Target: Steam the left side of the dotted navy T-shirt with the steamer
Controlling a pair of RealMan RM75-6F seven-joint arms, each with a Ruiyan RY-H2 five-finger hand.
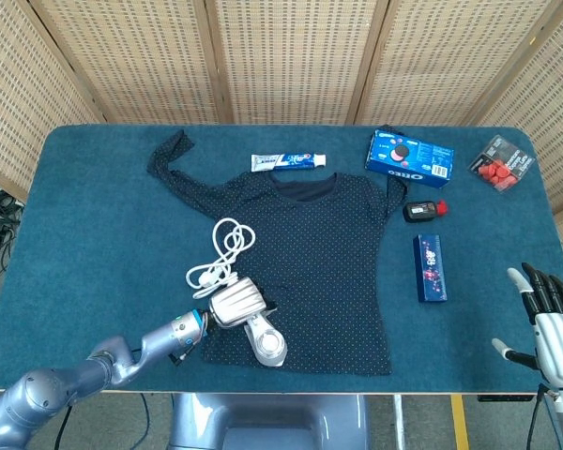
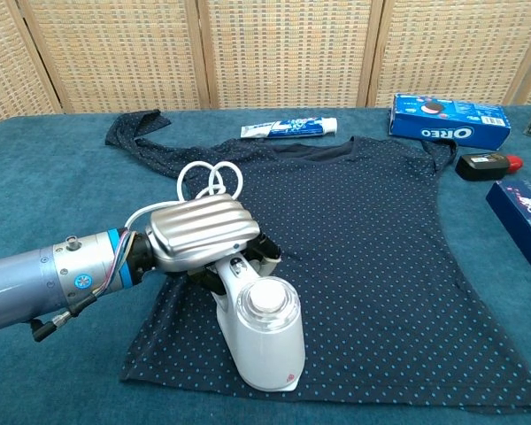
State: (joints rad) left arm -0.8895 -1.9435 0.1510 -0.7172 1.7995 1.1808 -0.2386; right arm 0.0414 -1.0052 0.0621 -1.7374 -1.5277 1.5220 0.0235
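Observation:
The dotted navy T-shirt [image 1: 324, 262] [image 2: 372, 257] lies flat mid-table, one sleeve stretched toward the far left. My left hand [image 1: 233, 304] [image 2: 199, 234] grips the handle of the white steamer [image 1: 266, 346] [image 2: 267, 347], whose head rests on the shirt's lower left part near the hem. Its white cord [image 1: 221, 251] [image 2: 209, 178] trails in loops over the shirt's left edge. My right hand [image 1: 547, 317] hovers open at the table's near right corner, away from the shirt; the chest view does not show it.
A toothpaste tube [image 1: 288, 161] lies above the collar. An Oreo box [image 1: 409, 156], a small black-and-red bottle [image 1: 423, 210] and a dark blue box [image 1: 430, 267] sit right of the shirt. A clear pack [image 1: 501, 162] of red pieces is at the far right corner.

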